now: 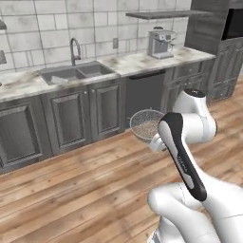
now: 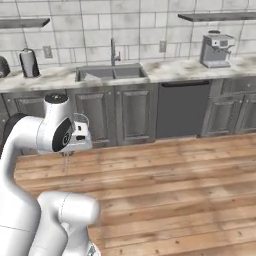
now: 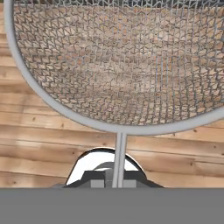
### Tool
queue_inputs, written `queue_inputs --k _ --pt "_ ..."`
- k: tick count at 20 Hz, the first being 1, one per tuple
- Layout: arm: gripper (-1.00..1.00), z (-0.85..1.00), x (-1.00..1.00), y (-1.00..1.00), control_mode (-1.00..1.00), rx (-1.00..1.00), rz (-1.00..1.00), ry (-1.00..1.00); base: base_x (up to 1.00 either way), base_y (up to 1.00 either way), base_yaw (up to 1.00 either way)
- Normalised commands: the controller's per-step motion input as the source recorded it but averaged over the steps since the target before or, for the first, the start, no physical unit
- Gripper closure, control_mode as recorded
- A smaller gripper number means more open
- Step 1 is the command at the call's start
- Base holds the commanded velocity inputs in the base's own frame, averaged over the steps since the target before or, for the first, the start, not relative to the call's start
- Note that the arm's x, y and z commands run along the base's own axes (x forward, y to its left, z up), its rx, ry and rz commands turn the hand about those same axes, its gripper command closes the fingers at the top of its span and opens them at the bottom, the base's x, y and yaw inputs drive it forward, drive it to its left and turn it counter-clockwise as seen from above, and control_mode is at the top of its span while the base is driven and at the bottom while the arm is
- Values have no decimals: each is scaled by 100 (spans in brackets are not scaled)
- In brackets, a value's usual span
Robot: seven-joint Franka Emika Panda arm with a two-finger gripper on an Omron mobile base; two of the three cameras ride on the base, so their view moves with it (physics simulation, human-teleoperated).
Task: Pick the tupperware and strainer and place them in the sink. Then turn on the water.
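The strainer (image 3: 118, 65) is up in the air over the wooden floor (image 1: 71, 190), well away from the sink. It is a round bowl of fine silver wire mesh with a grey rim. You can see the floor boards through the mesh. Its thin wire handle (image 3: 119, 157) runs straight down from the rim into the claw (image 3: 114, 180). The claw is squeezed narrow on the handle and holds the strainer by it. In the left base view the strainer (image 1: 146, 124) sticks out from the front of the white arm (image 1: 187, 156), with its open side tipped toward the camera.

The sink (image 1: 76, 72) is set in the pale marble worktop (image 1: 142, 61) along the far wall. It has two grey basins and a tall curved faucet (image 1: 74, 50) behind them. A pale flat thing lies in the left basin. It may be the tupperware (image 2: 91, 77), but it is too small to be sure.

Below the worktop are dark grey cabinet doors (image 1: 71, 116) and a dark dishwasher front (image 2: 182, 107). A silver coffee machine (image 2: 216, 49) stands on the worktop to the right of the sink. A dark jar (image 2: 28, 63) stands on the left. The wall has pale tiles (image 2: 140, 25). No writing or labels can be read anywhere.
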Motion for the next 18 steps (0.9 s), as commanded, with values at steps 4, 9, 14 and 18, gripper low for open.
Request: queue_inputs --k 4,9,14,18 --pt "100 0 0 0 100 0 0 0 100 27 0" --pt "100 0 0 0 100 0 0 0 100 36 0" --pt "100 0 0 0 100 0 0 0 100 29 2" --pt "100 0 0 0 100 0 0 0 100 32 3"
